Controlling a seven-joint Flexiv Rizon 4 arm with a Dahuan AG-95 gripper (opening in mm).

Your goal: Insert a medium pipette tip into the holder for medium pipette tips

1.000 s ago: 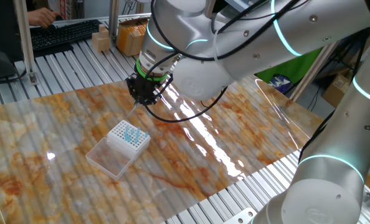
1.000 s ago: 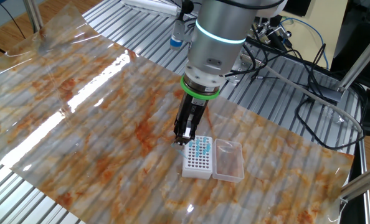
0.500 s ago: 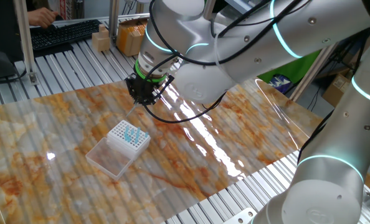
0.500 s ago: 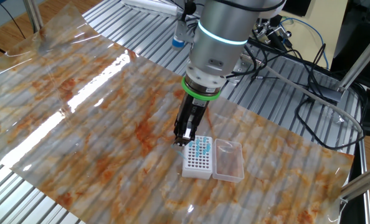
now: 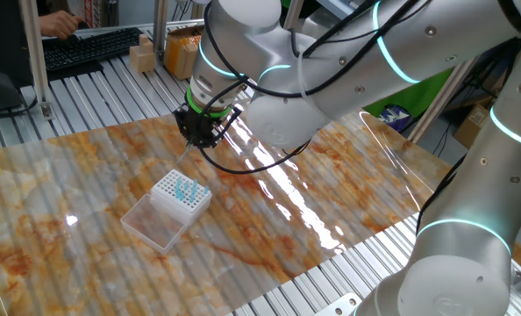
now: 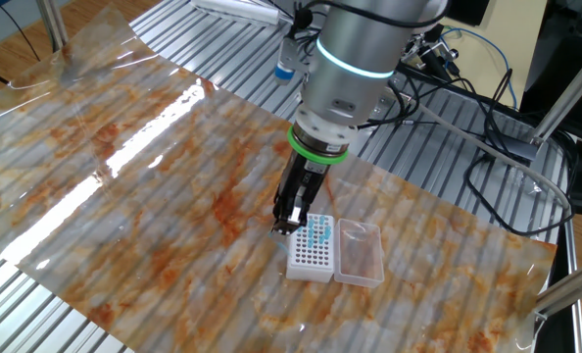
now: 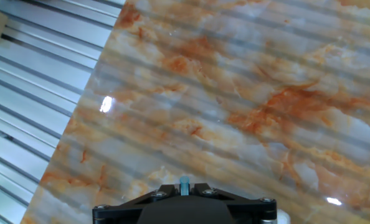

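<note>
In the hand view, the black body of the gripper [image 7: 184, 199] fills the bottom edge, and the pale bluish end of the medium pipette tip [image 7: 184, 184] stands up at its middle, pinched there; the jaws are closed on it. Beyond it lies the marbled orange-and-grey counter [image 7: 235, 93], with ribbed metal slats along the left side.

From one fixed view, the holder for medium pipette tips [image 5: 181, 195] sits on the counter [image 5: 85, 193] as a small white box with a grid of holes on top, a bunch of teal tips [image 5: 188, 188] standing in one part of it, and its clear lid [image 5: 153, 221] lying open on the near side. The gripper [image 5: 199, 133] hangs above and behind the holder, apart from it, with the thin tip [image 5: 189, 151] slanting down from it.

From the other fixed view, the gripper [image 6: 289, 218] hovers just beside the holder [image 6: 312, 251], above its left edge. The tip itself shows faintly here. A keyboard [image 5: 89, 46] rests far back in the first fixed view.
</note>
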